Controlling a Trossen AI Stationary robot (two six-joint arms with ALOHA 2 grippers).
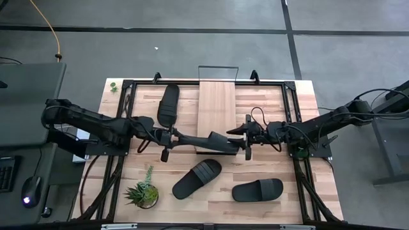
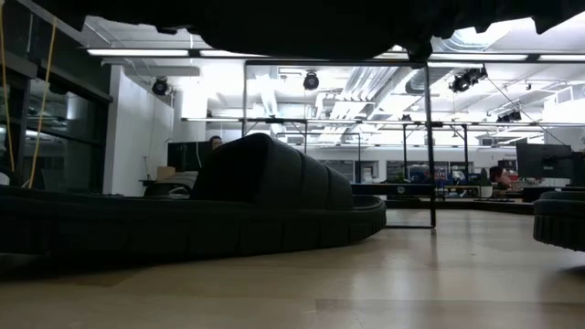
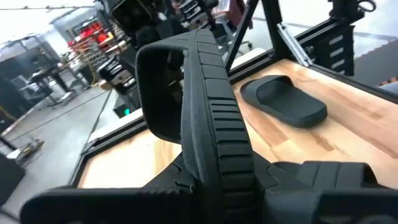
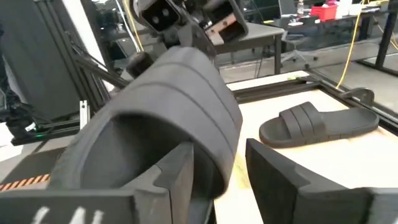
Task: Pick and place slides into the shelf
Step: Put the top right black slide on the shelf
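A black slide (image 1: 208,141) hangs in the air between my two grippers, over the near end of the shelf's light-wood board (image 1: 217,102). My left gripper (image 1: 171,137) is shut on its left end. At its right end is my right gripper (image 4: 227,180), open, with one finger (image 4: 180,177) under the strap (image 4: 186,93). Three more slides lie sole-down on the table: one far left (image 1: 168,103), two near the front (image 1: 197,178) (image 1: 257,190). My left gripper pinches the slide's end (image 3: 214,177) between its two fingers, coming level from the table's left and along the slide. The slide stands on edge, its ribbed sole rim (image 3: 211,118) toward the camera, lifted clear of the table. My right gripper's finger stands inside the strap's arch; whether it touches I cannot tell.
The shelf's thin black wire frame (image 1: 218,68) rises at the board's far end. A small potted plant (image 1: 142,192) stands at the near left. Black frame rails (image 1: 291,102) run along the table's sides. In the low view one slide (image 2: 183,215) fills the foreground.
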